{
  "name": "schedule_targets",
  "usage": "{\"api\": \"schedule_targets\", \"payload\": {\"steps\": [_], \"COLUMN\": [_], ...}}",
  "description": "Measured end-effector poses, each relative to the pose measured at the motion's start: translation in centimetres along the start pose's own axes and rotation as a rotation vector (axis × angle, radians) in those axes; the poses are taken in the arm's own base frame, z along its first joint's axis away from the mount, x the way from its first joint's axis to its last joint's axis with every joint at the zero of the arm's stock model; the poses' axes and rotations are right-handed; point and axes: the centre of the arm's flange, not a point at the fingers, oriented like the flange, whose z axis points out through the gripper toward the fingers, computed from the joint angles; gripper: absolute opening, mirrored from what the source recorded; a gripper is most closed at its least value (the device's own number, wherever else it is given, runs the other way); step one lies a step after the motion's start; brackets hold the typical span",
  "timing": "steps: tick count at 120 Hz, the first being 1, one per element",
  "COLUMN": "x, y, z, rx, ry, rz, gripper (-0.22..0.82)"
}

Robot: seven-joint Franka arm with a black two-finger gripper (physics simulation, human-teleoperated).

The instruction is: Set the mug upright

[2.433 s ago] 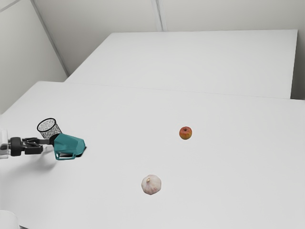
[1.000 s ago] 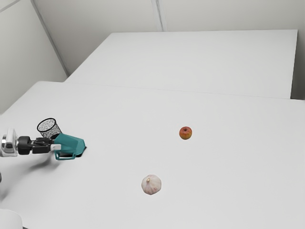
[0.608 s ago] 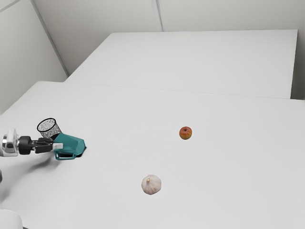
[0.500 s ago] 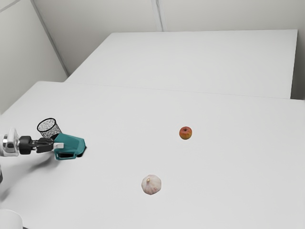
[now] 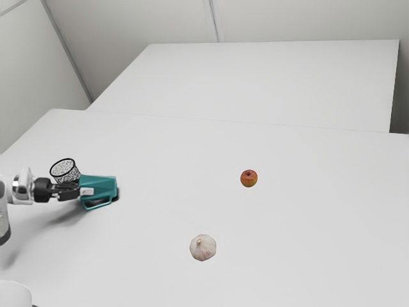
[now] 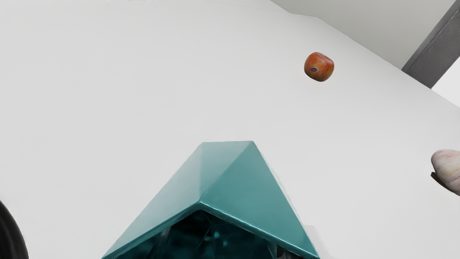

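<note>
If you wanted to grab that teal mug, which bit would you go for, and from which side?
I'd pinch the wall of the mug at its rim, coming from the exterior view's left. The mug lies tipped, its open mouth facing the tool, so that thin edge looks easiest to straddle. The looped handle looks more awkward, being off to one side.

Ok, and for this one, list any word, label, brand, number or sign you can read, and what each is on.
No text is readable.
Small oval sticker on the apple: any print on it is too small to read.
I see no lettering on the teal mug, the speckled cup or the garlic.
</note>
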Motion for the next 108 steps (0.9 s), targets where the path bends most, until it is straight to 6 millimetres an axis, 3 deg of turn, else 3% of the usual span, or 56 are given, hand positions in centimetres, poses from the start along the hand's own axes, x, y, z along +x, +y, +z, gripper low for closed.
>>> {"api": "schedule_targets", "payload": {"steps": [36,61,87,108], "x": [6.8,14.3,20.8,23.7], "y": [2.2,5.9,10.4,13.5], "z": [1.3,3.0,7.9,14.0], "rx": [0.01,0.051,0.138,0.223], "ry": [-0.065,-0.216,-0.488,-0.72], "rz": [0.13,0.263,0.346,0.391], "gripper": [-0.18,-0.18,-0.18,-0.18]}}
